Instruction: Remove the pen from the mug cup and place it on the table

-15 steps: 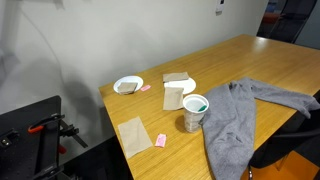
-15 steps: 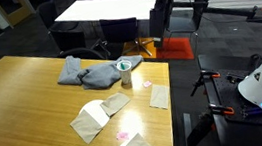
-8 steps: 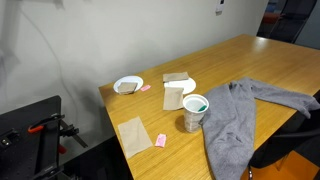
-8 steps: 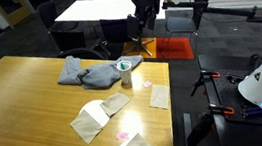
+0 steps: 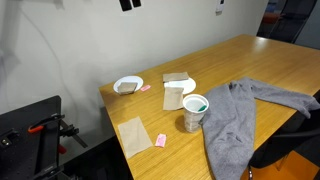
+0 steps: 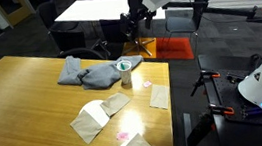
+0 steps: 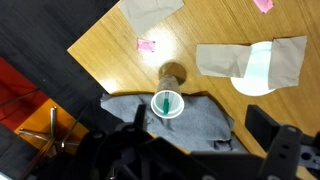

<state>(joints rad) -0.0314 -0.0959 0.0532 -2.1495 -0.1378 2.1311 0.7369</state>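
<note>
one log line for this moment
phase: approach | end effector: open, well above mug cup, no contact | pen: inside mug cup | table: grey cloth beside mug cup

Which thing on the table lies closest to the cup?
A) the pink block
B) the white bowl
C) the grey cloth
C: the grey cloth lies right beside the cup, while the other two are clearly apart from it.
</note>
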